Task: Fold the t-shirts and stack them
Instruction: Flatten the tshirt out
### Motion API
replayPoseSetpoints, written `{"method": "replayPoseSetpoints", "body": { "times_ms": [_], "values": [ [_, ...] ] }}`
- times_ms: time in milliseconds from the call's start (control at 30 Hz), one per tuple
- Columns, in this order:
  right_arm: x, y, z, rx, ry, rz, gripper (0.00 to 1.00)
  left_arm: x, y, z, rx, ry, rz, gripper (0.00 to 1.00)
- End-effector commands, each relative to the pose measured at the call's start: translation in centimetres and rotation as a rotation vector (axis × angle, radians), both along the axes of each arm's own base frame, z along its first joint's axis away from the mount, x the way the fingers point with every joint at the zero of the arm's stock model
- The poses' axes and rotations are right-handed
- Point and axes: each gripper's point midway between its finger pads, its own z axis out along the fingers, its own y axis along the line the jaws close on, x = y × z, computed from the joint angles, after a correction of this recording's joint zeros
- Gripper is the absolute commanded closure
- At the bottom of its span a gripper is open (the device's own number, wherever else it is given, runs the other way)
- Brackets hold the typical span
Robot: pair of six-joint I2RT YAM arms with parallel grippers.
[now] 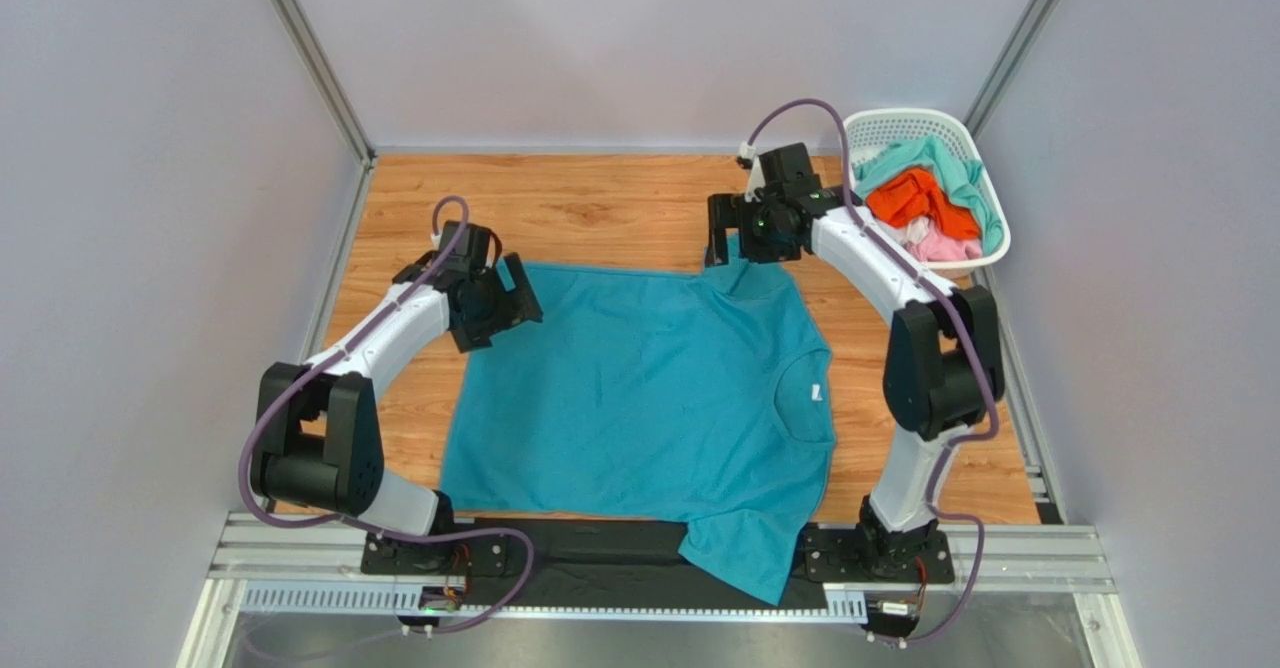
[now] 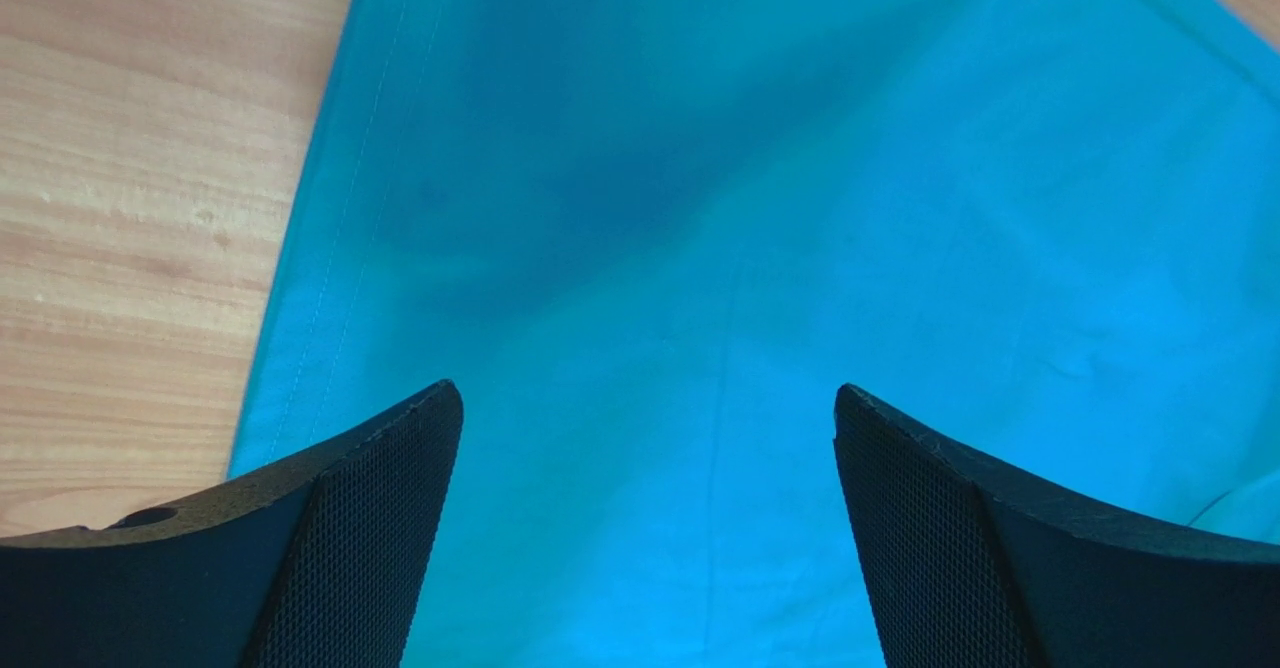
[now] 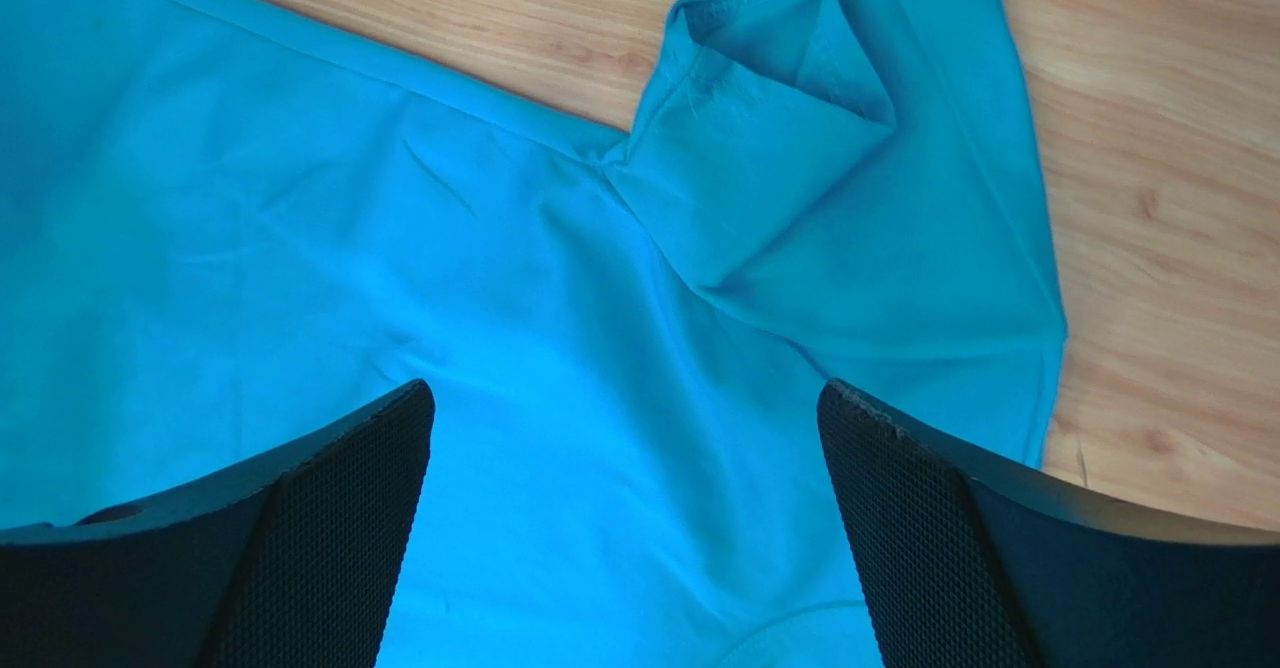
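Top external view: the bench carries one teal t-shirt spread face up, collar toward the right arm's side and hem toward the left arm's. It lies nearly flat and shows no fold.

Left jaws: wide apart, holding nothing. In the left wrist view the teal cloth lies directly beneath and between them. The stitched hem edge runs just outside the left-hand finger, with bare wood beyond it.

Right jaws: wide apart, holding nothing. In the right wrist view the shirt body lies beneath them. The far sleeve sits just ahead and toward the right-hand finger, rumpled, its cuff turned up and open.

White basket: well apart from the left jaws and just beyond the right jaws, off the bench's far right corner. It holds a mint-green t-shirt, an orange t-shirt and a pale pink t-shirt, all bunched and unfolded.

Near sleeve: well apart from both jaws, hanging over the near edge of the bench onto the rail between the arm bases.

Neck label: small, white, inside the collar, nearer the right jaws than the left.

Assessment: the step in hand appears to be the lay-out of the first shirt, with folding not yet begun and the stack not started. The task is judged to be at an early stage. The next move likely calls for both jaws to descend and pinch the far edge, one at the hem corner and one at the sleeve or shoulder. The rumpled far sleeve and the overhanging near sleeve may need flattening first, or the fold risks coming out uneven.
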Motion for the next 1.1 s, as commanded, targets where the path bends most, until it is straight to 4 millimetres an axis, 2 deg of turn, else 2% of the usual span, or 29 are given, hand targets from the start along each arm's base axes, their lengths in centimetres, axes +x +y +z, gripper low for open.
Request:
{"method": "replayPoseSetpoints", "body": {
  "times_ms": [0, 33, 67, 100, 133, 167, 200, 233, 267, 300, 367, 433, 467, 633, 733, 767, 833, 900, 967, 1067],
  "values": [
    [2.4, 1.9, -1.0, -0.034, -0.010, 0.027, 0.00, 0.2, -0.8, 0.6, -0.050, -0.065, -0.007, 0.00],
    [3.0, 2.1, -1.4, -0.050, -0.006, 0.018, 0.01, -0.2, -0.6, 0.0, -0.044, -0.058, -0.005, 0.00],
    [4.0, 2.7, -0.8, -0.061, -0.027, 0.020, 0.02, -0.3, -0.3, -0.1, -0.033, -0.059, 0.004, 0.00],
    [4.4, 2.6, -2.7, -0.111, 0.003, 0.028, 0.07, -0.5, -0.2, -0.3, -0.026, -0.057, 0.010, 0.00],
    [4.8, 2.7, -3.1, -0.130, 0.004, 0.029, 0.09, -0.9, 0.1, -0.7, -0.016, -0.050, 0.014, 0.00],
    [5.9, 3.3, -2.4, -0.138, -0.025, 0.029, 0.10, -1.1, 0.3, -0.8, -0.007, -0.048, 0.017, 0.00],
    [6.3, 3.1, -4.2, -0.182, -0.004, 0.021, 0.15, -1.3, 0.4, -0.9, -0.004, -0.046, 0.017, 0.00],
    [6.8, 3.2, -4.6, -0.197, -0.004, 0.015, 0.18, -1.6, 0.5, -1.1, 0.004, -0.043, 0.016, 0.00],
    [7.7, 3.7, -3.9, -0.189, -0.028, 0.012, 0.25, -1.6, 0.6, -1.2, 0.005, -0.043, 0.015, 0.00],
    [8.2, 3.1, -5.1, -0.232, -0.018, -0.012, 0.28, -1.7, 0.6, -1.2, 0.007, -0.043, 0.014, 0.00],
    [8.8, 3.2, -6.0, -0.240, -0.008, -0.034, 0.30, -1.9, 0.6, -1.2, 0.009, -0.045, 0.012, 0.00],
    [9.6, 3.3, -5.9, -0.244, -0.020, -0.051, 0.32, -1.9, 0.7, -1.2, 0.010, -0.044, 0.010, 0.00],
    [9.6, 3.0, -6.8, -0.249, 0.000, -0.066, 0.33, -1.8, 0.6, -1.1, 0.009, -0.047, 0.010, 0.00],
    [10.1, 3.3, -7.9, -0.260, 0.014, -0.076, 0.37, -1.5, 0.6, -1.2, 0.016, -0.042, 0.001, 0.00],
    [10.2, 3.2, -8.7, -0.265, 0.028, -0.086, 0.48, -1.4, 0.6, -1.3, 0.019, -0.035, -0.002, 0.00],
    [10.2, 3.4, -8.8, -0.263, 0.030, -0.086, 0.54, -1.3, 0.6, -1.4, 0.020, -0.034, -0.003, 0.00],
    [10.1, 3.6, -8.9, -0.257, 0.036, -0.087, 0.58, -1.2, 1.1, -1.6, 0.047, -0.028, 0.010, 0.00],
    [10.0, 3.6, -9.0, -0.256, 0.042, -0.098, 0.68, -1.1, 1.2, -1.6, 0.051, -0.025, 0.011, 0.00],
    [10.1, 3.7, -8.7, -0.253, 0.035, -0.098, 0.81, -1.0, 1.1, -1.5, 0.052, -0.025, 0.009, 0.00],
    [10.2, 4.0, -7.9, -0.272, 0.005, -0.097, 0.89, -1.0, 1.1, -1.4, 0.049, -0.028, 0.006, 0.00]
  ]
}}
